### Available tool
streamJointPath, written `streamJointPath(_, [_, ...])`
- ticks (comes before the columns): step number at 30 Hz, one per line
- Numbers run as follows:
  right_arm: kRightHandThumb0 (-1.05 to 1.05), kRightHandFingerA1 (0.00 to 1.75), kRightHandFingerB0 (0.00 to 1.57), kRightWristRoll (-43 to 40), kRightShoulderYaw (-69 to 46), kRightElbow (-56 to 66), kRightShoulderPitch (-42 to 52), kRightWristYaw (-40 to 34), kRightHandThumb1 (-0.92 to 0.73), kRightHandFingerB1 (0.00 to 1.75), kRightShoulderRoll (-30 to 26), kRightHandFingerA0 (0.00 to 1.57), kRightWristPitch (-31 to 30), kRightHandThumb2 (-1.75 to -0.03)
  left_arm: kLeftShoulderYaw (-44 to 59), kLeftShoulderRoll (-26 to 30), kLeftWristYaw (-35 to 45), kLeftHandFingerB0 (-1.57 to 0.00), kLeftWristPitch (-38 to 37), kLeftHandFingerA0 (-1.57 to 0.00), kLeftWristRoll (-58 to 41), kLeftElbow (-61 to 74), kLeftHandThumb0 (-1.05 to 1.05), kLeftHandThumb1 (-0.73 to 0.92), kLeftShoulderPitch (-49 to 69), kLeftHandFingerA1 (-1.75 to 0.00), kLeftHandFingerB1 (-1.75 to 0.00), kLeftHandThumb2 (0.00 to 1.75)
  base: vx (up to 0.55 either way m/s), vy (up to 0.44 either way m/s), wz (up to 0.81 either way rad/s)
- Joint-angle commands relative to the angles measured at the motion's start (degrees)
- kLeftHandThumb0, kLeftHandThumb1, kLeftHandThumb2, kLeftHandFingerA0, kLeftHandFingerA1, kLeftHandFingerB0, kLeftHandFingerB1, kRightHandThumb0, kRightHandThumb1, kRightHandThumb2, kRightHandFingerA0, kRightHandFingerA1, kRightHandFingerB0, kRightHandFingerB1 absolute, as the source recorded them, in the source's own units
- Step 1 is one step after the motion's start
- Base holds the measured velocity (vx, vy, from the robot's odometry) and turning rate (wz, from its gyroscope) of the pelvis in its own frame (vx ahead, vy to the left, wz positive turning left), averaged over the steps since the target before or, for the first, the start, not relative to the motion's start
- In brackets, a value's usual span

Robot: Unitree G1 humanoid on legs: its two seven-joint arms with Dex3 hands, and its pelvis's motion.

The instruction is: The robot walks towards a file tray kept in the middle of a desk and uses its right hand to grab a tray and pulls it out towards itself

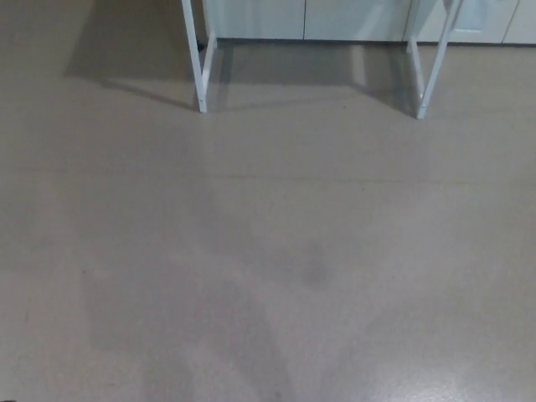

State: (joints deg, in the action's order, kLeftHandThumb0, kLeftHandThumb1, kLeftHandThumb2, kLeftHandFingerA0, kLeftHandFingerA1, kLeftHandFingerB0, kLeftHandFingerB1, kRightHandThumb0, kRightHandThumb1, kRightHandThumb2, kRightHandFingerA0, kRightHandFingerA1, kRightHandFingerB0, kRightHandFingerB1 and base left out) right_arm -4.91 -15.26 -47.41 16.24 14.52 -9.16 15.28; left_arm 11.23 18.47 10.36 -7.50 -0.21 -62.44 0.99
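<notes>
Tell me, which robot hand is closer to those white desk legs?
Neither can be judged: no hand shows in the head view. The white desk legs and pale cabinets stand at the top, on bare floor.

A smooth grey-beige floor fills nearly the whole head view, with faint darker shadows streaked across its middle and a glossy patch at the lower right. At the top edge stand two white metal legs, one left and one right, before pale cabinet doors
</notes>
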Motion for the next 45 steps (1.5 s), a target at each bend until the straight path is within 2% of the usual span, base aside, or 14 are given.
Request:
streamJointPath(1, [-0.48, 0.56, 0.28, 0.2, 0.5, -1.2, 0.6, -0.5, -0.62, 0.35, -0.8, 0.34, 3.2, -0.59, -1.1, 1.4, -1.4, -0.23, -4.0, -0.26, 1.2, -0.2, -0.53, 0.37, 0.2, -0.73, -0.61, 0.7, 0.14, 0.279, -0.2])
streamJointPath(4, [-0.47, 0.56, 0.27, 0.1, 0.8, -1.1, 0.7, -0.7, -0.62, 0.35, -0.7, 0.34, 3.0, -0.59, -1.5, 1.5, -1.4, -0.23, -4.4, -0.27, 1.2, -0.5, -0.52, 0.39, 0.4, -0.74, -0.56, 0.68, 0.22, 0.524, -0.34])
streamJointPath(5, [-0.47, 0.54, 0.26, 0.1, 1.0, -1.3, 0.6, -0.7, -0.63, 0.35, -0.7, 0.34, 2.9, -0.6, -2.4, 1.7, -2.0, -0.23, -5.0, -0.31, 2.0, -0.8, -0.54, 0.32, 0.6, -0.69, -0.59, 0.85, 0.23, 0.352, -0.08])
streamJointPath(14, [-0.48, 0.54, 0.27, 0.1, 1.6, -1.3, 1.1, -0.5, -0.63, 0.36, -0.8, 0.32, 3.2, -0.61, -2.4, 1.5, -1.7, -0.24, -6.1, -0.33, 1.2, -2.2, -0.54, 0.3, 0.9, -0.7, -0.6, 0.83, 0.23, 0.051, 0.09])
streamJointPath(19, [-0.5, 0.56, 0.28, 0.4, 2.1, -2.1, 0.9, -0.3, -0.63, 0.36, -1.2, 0.32, 3.7, -0.59, -3.5, 1.7, -2.2, -0.24, -7.3, -0.35, 2.2, -3.1, -0.57, 0.29, 0.9, -0.7, -0.6, 0.83, 0.27, -0.197, 0.17])
streamJointPath(23, [-0.49, 0.56, 0.29, 0.8, 2.7, -2.7, 0.8, -0.7, -0.61, 0.35, -1.4, 0.38, 4.4, -0.58, -4.6, 1.8, -2.5, -0.26, -7.4, -0.35, 2.7, -2.6, -0.57, 0.29, 1.3, -0.7, -0.61, 0.83, 0.38, -0.305, 0.26])
streamJointPath(24, [-0.49, 0.55, 0.29, 0.8, 2.9, -2.7, 0.7, -0.6, -0.61, 0.35, -1.4, 0.38, 4.3, -0.58, -4.7, 1.8, -2.6, -0.28, -7.5, -0.35, 2.6, -2.5, -0.55, 0.38, 1.5, -0.74, -0.6, 0.64, 0.29, -0.118, 0.06])
streamJointPath(28, [-0.5, 0.58, 0.29, 0.2, 2.9, -2.4, 0.8, -0.4, -0.59, 0.37, -1.4, 0.4, 4.3, -0.58, -5.1, 1.9, -3.2, -0.3, -8.0, -0.38, 3.0, -2.9, -0.59, 0.38, 1.4, -0.73, -0.59, 0.61, 0.2, -0.054, -0.04])
streamJointPath(32, [-0.48, 0.56, 0.28, -0.1, 2.8, -2.2, 1.1, -0.2, -0.63, 0.36, -1.3, 0.33, 4.3, -0.6, -5.6, 1.9, -3.0, -0.3, -8.3, -0.37, 3.1, -3.1, -0.58, 0.37, 1.5, -0.75, -0.6, 0.61, 0.18, 0.068, -0.11])
streamJointPath(45, [-0.51, 0.56, 0.28, 0.1, 3.2, -2.9, 0.3, -0.3, -0.6, 0.36, -1.5, 0.39, 4.3, -0.58, -6.8, 2.5, -2.2, -0.3, -8.3, -0.36, 3.6, -4.2, -0.57, 0.38, 0.5, -0.73, -0.59, 0.61, 0.2, 0.053, 0.02])
